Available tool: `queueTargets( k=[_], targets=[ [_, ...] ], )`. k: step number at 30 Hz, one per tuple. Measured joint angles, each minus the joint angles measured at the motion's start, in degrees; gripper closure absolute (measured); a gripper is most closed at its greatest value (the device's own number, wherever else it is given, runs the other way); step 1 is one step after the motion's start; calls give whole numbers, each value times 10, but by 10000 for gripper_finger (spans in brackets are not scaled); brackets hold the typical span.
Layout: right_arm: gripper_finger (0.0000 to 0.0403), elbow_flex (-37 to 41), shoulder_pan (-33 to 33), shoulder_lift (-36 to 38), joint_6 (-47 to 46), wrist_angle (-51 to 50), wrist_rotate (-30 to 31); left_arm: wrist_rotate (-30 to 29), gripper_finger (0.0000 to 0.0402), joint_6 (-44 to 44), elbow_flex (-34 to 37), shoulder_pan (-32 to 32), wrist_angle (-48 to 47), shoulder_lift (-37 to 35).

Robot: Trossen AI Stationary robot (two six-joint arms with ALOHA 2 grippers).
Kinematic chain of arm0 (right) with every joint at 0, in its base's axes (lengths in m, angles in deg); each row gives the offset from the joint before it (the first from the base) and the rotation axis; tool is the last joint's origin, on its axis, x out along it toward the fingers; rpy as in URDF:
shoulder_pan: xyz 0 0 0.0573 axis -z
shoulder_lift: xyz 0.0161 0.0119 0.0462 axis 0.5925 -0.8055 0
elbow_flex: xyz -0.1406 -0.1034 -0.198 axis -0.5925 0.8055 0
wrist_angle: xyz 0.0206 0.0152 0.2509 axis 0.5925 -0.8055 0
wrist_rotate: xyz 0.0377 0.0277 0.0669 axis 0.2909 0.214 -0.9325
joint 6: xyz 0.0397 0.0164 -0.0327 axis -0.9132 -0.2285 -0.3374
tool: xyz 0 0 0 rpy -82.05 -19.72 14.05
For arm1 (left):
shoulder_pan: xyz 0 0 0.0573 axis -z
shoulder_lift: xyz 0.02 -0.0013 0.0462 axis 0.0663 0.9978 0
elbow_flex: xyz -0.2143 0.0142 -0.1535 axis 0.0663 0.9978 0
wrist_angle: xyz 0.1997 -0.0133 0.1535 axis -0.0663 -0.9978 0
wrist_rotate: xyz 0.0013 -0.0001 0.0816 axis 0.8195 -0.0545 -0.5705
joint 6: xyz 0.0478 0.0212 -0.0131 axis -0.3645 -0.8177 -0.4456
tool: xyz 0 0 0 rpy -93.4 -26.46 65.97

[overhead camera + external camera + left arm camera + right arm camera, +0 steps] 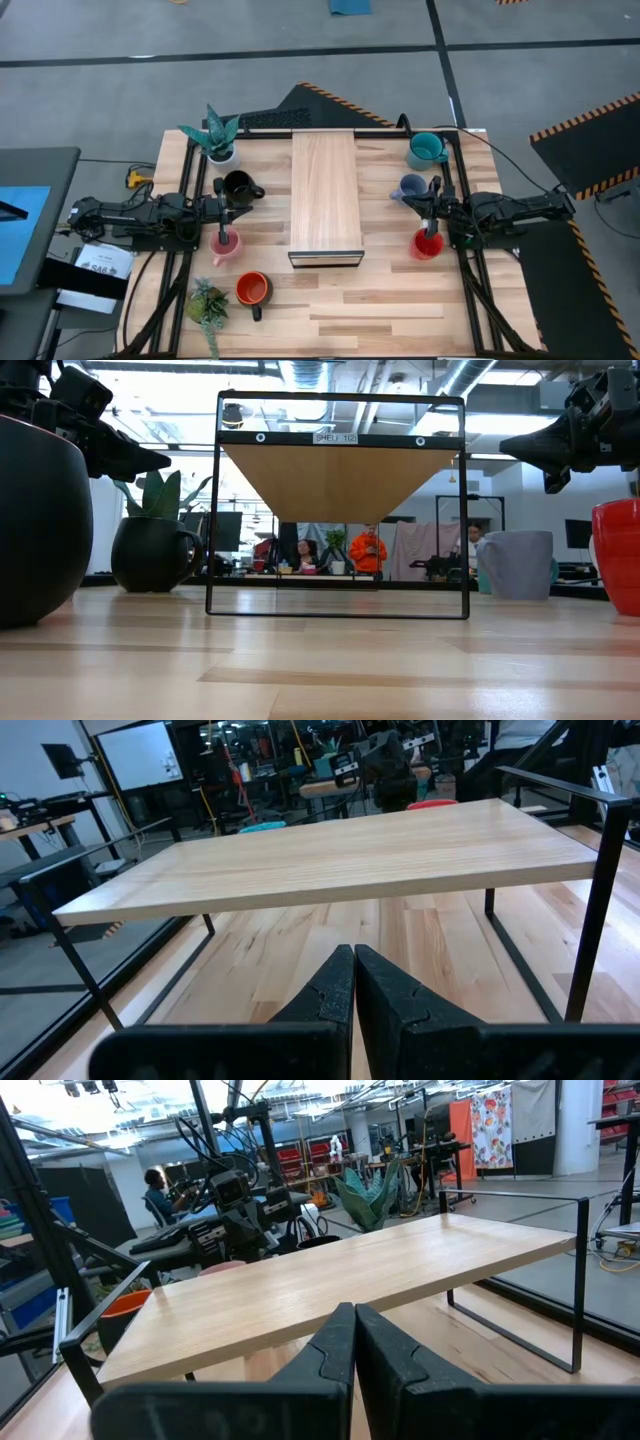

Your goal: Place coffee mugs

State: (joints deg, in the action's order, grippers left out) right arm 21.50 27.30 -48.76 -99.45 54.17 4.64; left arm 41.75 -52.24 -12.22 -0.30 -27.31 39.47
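Note:
Six mugs stand upright on the table on either side of a wooden shelf. To its left are the black mug, the pink mug and the orange mug. To its right are the teal mug, the pale blue mug and the red mug. My left gripper hangs near the black mug, shut and holding nothing. My right gripper hangs near the pale blue mug, also shut and holding nothing. The pink mug is hidden in the low view.
A potted plant stands at the far left of the table and another at the near left, beside the orange mug. The shelf's black frame spans the middle. Bare wood lies near the front edge. People sit far behind the table.

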Motion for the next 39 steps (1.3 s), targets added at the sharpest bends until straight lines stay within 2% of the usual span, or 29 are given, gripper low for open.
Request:
queueTargets(
  k=[16, 21, 25, 29, 31, 35, 37, 39],
  targets=[
    [365, 0, 0, 0, 0, 0, 0, 0, 401, 0, 0, 0, 0, 0],
    [365, 0, 0, 0, 0, 0, 0, -4, 401, -94, 0, 0, 0, 0],
    [365, 0, 0, 0, 0, 0, 0, -3, 402, -110, 0, 0, 0, 0],
    [365, 0, 0, 0, 0, 0, 0, 7, 402, -80, 0, 0, 0, 0],
    [365, 0, 0, 0, 0, 0, 0, 39, 401, -31, 0, 0, 8, 0],
    [365, 0, 0, 0, 0, 0, 0, 101, 402, 18, 0, 0, 102, 2],
    [365, 0, 0, 0, 0, 0, 0, 102, 401, 50, -7, 0, 138, 5],
    [365, 0, 0, 0, 0, 0, 0, 92, 396, 74, -33, 0, 101, 15]
  ],
)
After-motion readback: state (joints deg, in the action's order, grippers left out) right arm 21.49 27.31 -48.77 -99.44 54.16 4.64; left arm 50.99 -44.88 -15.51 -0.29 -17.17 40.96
